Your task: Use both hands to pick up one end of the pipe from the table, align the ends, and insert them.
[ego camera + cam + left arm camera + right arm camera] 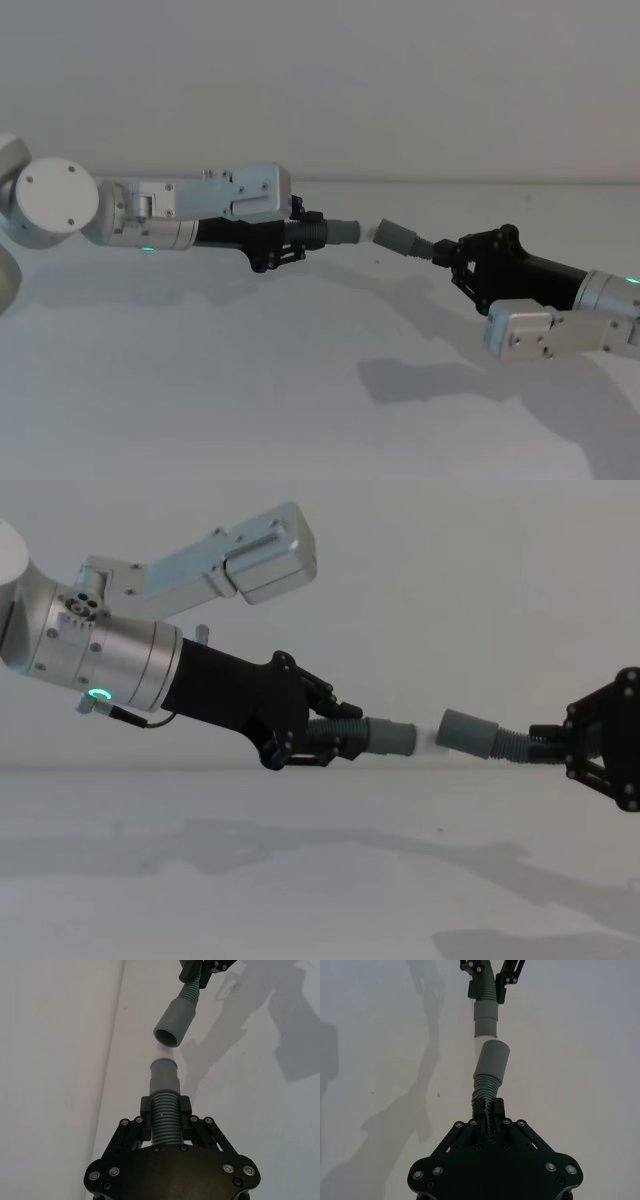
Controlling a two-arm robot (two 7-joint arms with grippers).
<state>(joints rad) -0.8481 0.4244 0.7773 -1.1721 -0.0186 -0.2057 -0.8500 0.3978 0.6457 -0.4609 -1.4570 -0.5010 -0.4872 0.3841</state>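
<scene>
Grey ribbed pipe (335,733) held above table (250,400); two cuff ends (395,736) facing, close, unjoined.

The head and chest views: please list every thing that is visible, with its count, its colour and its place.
pipe end, narrower cuff: 1, grey, held in the air by the left gripper, pointing at the other cuff with a small gap.
pipe end, wider cuff: 1, grey, held in the air by the right gripper, mouth open.
table: 1, white, below both arms.
left gripper: 1, black, shut on the ribbed part behind the narrower cuff.
right gripper: 1, black, shut on the ribbed part behind the wider cuff.
</scene>
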